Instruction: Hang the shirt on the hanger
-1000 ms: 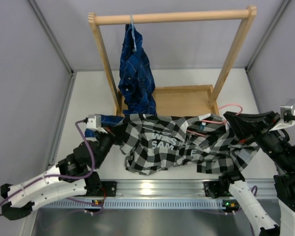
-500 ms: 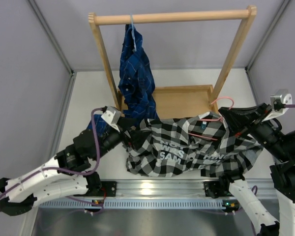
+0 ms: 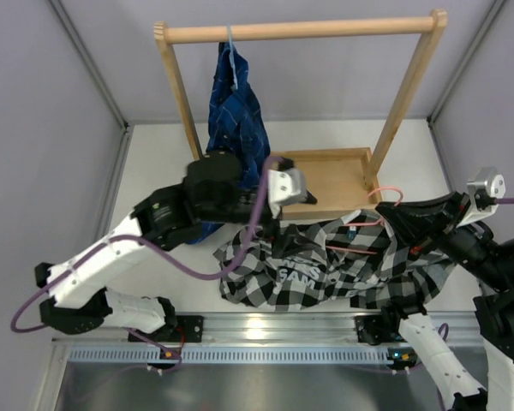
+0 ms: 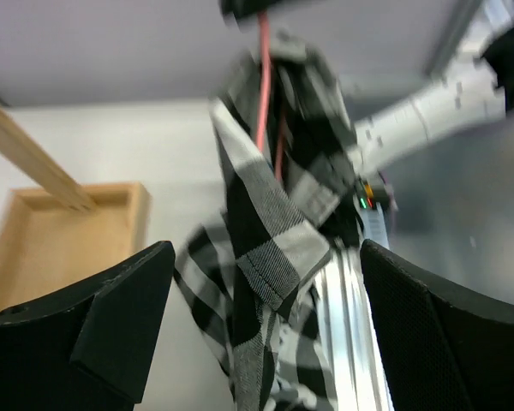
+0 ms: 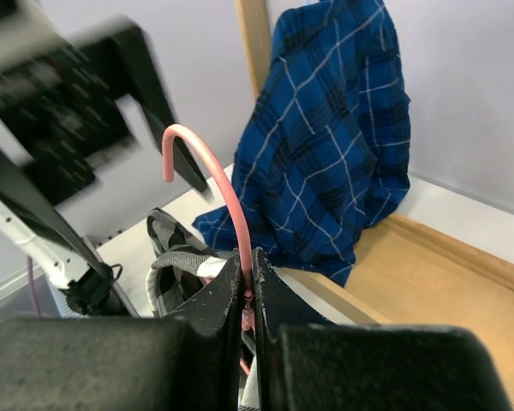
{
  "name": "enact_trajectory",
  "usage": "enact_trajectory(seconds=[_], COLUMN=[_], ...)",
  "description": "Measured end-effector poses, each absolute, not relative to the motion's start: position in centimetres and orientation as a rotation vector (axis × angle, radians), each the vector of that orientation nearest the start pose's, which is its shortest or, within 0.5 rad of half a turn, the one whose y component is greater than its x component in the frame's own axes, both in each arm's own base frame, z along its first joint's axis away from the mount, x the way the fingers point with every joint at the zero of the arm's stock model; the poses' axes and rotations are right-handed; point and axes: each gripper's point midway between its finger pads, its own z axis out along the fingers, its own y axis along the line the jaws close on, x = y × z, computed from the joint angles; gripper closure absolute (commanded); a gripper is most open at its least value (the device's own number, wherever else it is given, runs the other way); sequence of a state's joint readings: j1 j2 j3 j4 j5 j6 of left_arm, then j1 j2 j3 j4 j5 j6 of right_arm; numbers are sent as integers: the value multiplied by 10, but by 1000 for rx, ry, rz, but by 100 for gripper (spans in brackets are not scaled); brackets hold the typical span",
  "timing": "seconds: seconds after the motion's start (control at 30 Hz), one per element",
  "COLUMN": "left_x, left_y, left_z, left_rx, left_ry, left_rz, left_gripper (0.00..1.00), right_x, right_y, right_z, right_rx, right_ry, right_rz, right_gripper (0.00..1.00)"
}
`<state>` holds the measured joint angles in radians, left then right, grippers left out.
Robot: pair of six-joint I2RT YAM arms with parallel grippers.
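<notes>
The black-and-white checked shirt (image 3: pixel 304 270) with white lettering hangs bunched from the pink wire hanger (image 3: pixel 366 224), and its lower part lies on the table. My right gripper (image 3: pixel 387 219) is shut on the hanger's neck (image 5: pixel 247 287), with the hook (image 5: pixel 193 154) sticking up past the fingers. In the left wrist view my left gripper (image 4: pixel 265 338) is open wide and holds nothing. A fold of the shirt (image 4: pixel 270 248) hangs ahead of it, below the pink wire (image 4: pixel 263 81). The left arm (image 3: pixel 214 193) is raised over the shirt's left side.
A dark blue plaid shirt (image 3: pixel 236 128) hangs on the wooden rack (image 3: pixel 300 32) at the back. The rack's wooden tray base (image 3: pixel 325 175) sits just behind the checked shirt. Grey walls close in left and right; a metal rail (image 3: pixel 265 330) runs along the near edge.
My left gripper has opened and let go of the shirt's left edge, then the arm lifted and swung right toward the hanger. The shirt slumped toward the hanger.
</notes>
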<state>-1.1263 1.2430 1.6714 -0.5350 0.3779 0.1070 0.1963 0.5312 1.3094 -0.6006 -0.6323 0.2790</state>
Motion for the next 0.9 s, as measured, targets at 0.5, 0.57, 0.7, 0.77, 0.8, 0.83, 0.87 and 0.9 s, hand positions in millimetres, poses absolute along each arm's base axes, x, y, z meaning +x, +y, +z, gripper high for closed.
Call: enact_trajectory(seconds=[0.5,0.57,0.7,0.77,0.8,0.83,0.87,0.9], left_x=[66,69,74,75,75,77,78,78], left_y=[-376,-384,-396,-398,-398,-398,-398,-399], left_z=[360,353,336,331,330,329,330,330], left_rx=[1730,1743,1767,1773,1771,1768,1766,1765], left_ry=[1286,1304,1356,1372,1382,1384,1383,1380], left_rz=[-1198,-1206,-1208,-1209,-1211,-1199,-1197,-1196], left_gripper=[66,66,66,100,100,100,100,100], right_x=[83,82,81,81,80,79,78,77], right_y=[156,159,162,162,161,162,161,161], right_z=[444,442,439,439,440,440,440,440], right_rx=[-629,-637,-642,-644,-645,-647,-649,-649], right_ry=[1395,1395,1404,1401,1397,1395,1389,1386], right_rz=[977,1002,1033,1033,1031,1034,1029,1027], right_gripper=[100,100,100,100,100,100,100,100])
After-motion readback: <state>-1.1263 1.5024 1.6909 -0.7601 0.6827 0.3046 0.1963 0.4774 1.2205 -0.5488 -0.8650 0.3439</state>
